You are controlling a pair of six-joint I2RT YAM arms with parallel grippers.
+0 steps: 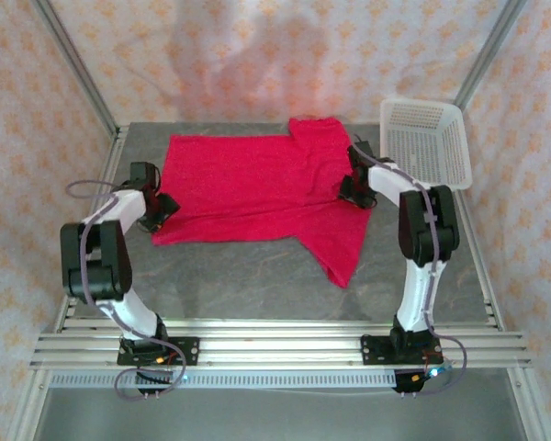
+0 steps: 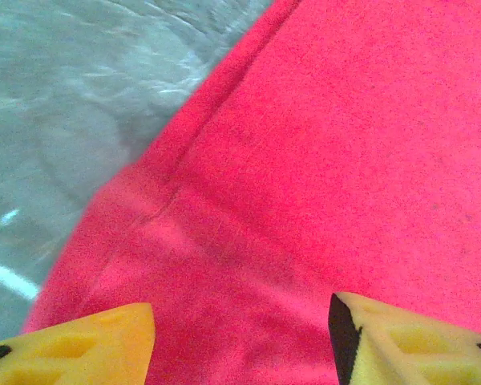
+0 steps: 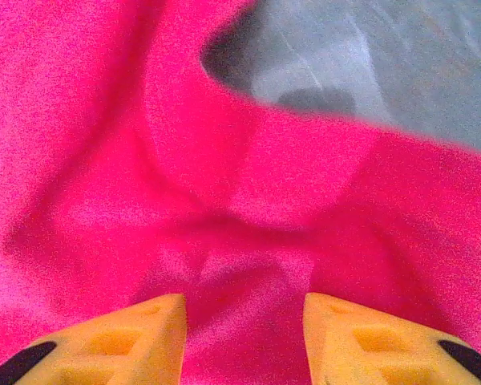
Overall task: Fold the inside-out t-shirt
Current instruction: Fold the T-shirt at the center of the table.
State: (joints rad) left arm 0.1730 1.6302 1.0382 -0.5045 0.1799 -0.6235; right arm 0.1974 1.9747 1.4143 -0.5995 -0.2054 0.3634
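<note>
Top external view gives us the inside-out t-shirt (image 1: 248, 188) spread on the grey desk (image 1: 257, 285), toward its far side. One sleeve points at the far edge and the other trails toward us on the right. A white mesh basket (image 1: 441, 147) stands at the far right corner, near the shirt but apart from it.

We see the left end effector (image 1: 161, 209) at the shirt's left edge, by its near corner. In the left wrist view its yellow fingers (image 2: 88, 345) stand wide apart over flat cloth with a seam running along the hem, and nothing is held between them.

We see the right end effector (image 1: 354, 188) over the shirt's right side, between the two sleeves. In the right wrist view its fingers (image 3: 128, 341) stand partly apart with puckered cloth in the gap. That cloth is not pinched.
</note>
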